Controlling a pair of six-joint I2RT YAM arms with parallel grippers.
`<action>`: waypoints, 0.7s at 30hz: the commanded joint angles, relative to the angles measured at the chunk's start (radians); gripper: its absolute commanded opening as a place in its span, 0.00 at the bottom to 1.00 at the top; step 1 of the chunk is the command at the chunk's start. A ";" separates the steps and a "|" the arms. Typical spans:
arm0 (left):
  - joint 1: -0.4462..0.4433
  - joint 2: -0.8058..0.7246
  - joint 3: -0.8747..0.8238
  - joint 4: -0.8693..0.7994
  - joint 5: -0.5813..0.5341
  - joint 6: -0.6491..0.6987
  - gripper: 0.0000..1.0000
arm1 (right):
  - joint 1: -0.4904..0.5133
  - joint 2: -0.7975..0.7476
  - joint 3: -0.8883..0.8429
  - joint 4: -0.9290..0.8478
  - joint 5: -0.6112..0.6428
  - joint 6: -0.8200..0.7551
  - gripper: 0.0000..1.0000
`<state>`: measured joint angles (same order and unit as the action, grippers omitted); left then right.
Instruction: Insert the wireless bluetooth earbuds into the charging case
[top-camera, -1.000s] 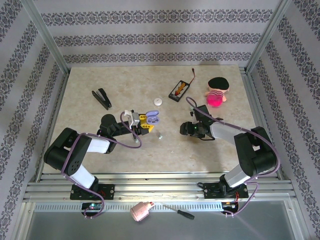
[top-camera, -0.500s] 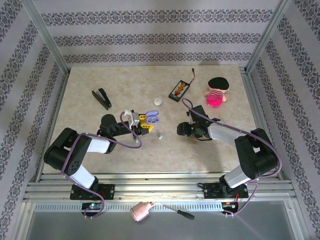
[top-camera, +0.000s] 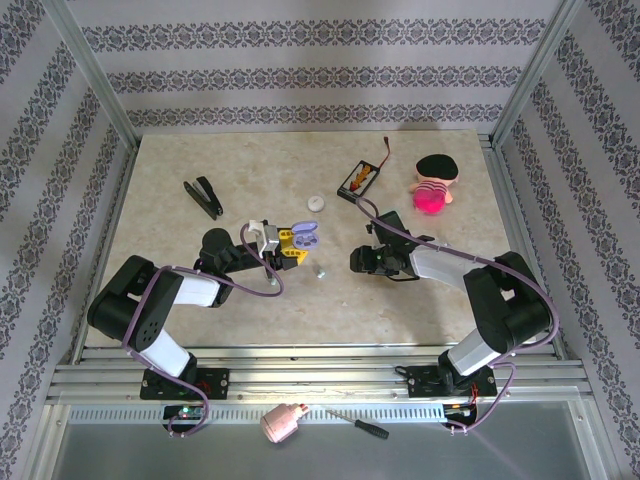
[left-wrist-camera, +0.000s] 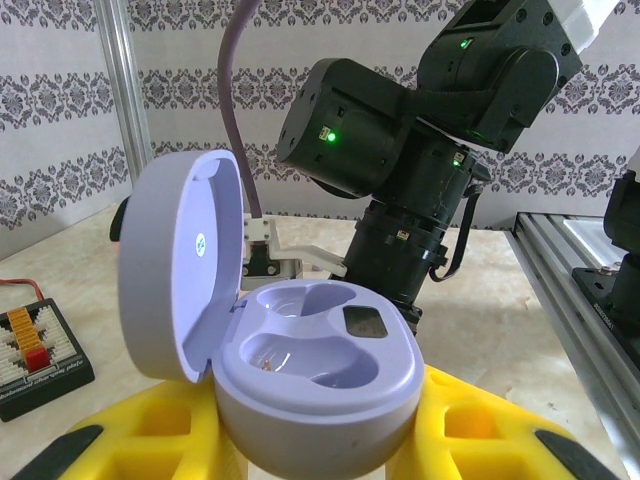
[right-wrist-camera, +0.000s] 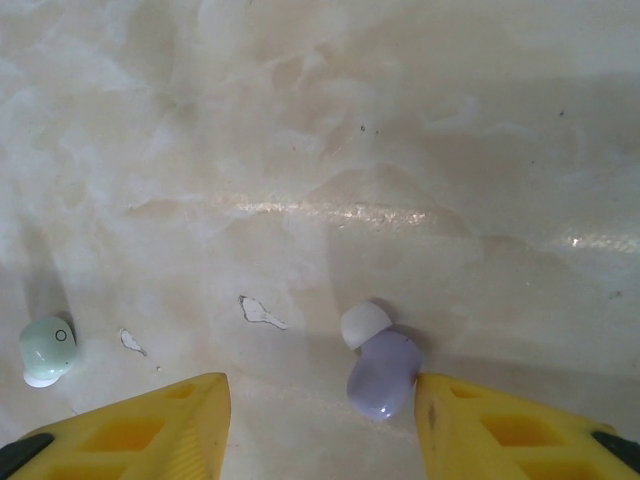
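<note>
Closest to the camera in the overhead shot, a pink object (top-camera: 283, 423) and a screwdriver (top-camera: 358, 424) are lying on the metal rail in front of the arm bases.

Moving onto the table (top-camera: 250, 295), the left gripper (top-camera: 292, 244) is clamping the charging case (left-wrist-camera: 320, 375) between its yellow fingers (left-wrist-camera: 480, 430). The wrist view shows the lavender base sitting upright in the grip, with the lid (left-wrist-camera: 180, 270) standing open on the left and both wells facing up.

The right gripper (right-wrist-camera: 320, 400) is hanging low over the marble surface with its jaws apart – nothing pinched. The lavender earbud (right-wrist-camera: 383, 372) is lying on the table between them, right up against the right-hand finger (right-wrist-camera: 500, 430) in that wrist view, with its white tip pointing away. The mint-green earbud (right-wrist-camera: 45, 350) is sitting well off to the left, outside the jaws.

From above there's a tiny pale speck (top-camera: 320, 270) between the two grippers. It's probably one of the buds, but it's too small for me to say which.

Further back, a white disc (top-camera: 316, 202) and a black battery holder (top-camera: 357, 181) with wires are resting near the middle. A black clip (top-camera: 204, 197) is off to the left, and a plush doll (top-camera: 433, 185) is lying toward the far right corner.
</note>
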<state>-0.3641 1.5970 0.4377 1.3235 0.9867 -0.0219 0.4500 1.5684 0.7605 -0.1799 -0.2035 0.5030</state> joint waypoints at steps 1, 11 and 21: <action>0.016 -0.003 0.001 0.011 0.018 0.019 0.17 | 0.016 0.015 0.036 0.009 -0.041 0.005 0.51; 0.016 -0.003 -0.001 0.016 0.023 0.019 0.17 | 0.027 0.053 0.073 0.093 -0.249 0.005 0.53; 0.089 0.014 -0.033 0.101 0.021 -0.040 0.16 | 0.035 0.046 0.169 -0.085 -0.058 -0.290 0.54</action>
<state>-0.3145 1.5997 0.4221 1.3357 0.9901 -0.0319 0.4759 1.6108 0.8761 -0.1783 -0.3439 0.3496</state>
